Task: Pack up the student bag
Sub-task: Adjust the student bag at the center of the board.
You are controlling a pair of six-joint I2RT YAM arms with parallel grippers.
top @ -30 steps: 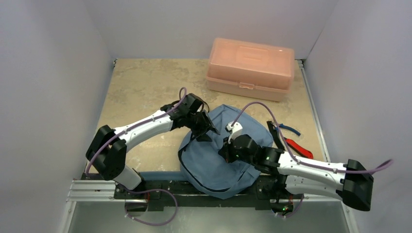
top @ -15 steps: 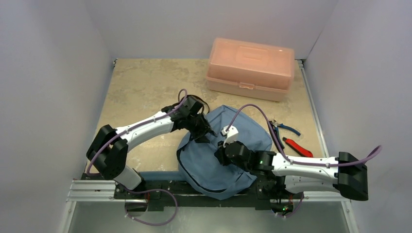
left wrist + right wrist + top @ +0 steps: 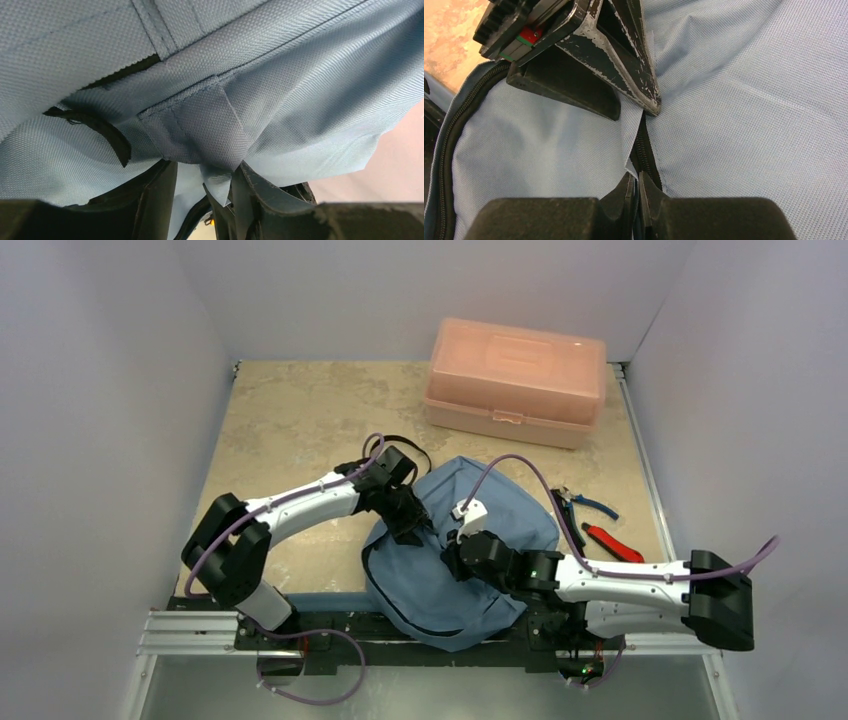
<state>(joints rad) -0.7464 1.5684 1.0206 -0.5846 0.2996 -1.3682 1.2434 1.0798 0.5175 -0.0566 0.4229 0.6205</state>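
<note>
**Student bag** [image 3: 450, 575]: lay slumped at the near edge of the table [image 3: 290, 430], between the two arms, draped partly over the base rail. Judged light, soft and shapeless, and likely to sag wherever lifted. Best taken by a seam, strap root or zipper edge rather than a flat panel. Woven cloth, probably not slippery, and not fragile.

**Pink box** [image 3: 515, 380]: stood closed at the far edge, well apart from the bag. Shown by the top view alone.

**Left gripper** [image 3: 408, 523]: closing on a pleat at the bag's far-left side. Confirmed only in the left wrist view, with a stitched fold [image 3: 200, 130] pulled down between the fingers [image 3: 160, 200]. Hidden under the wrist from above.

**Right gripper** [image 3: 455, 552]: pressed to the bag's middle. Appeared from above as a dark block only. In the right wrist view, fingertips [image 3: 626, 190] drawn almost together at the zipper [image 3: 642, 145], close to the left gripper's scuffed finger. Could not be told whether a pull tab was caught.

**Red-handled tool** [image 3: 612, 543]: lay right of the bag, visible from above only.
</note>
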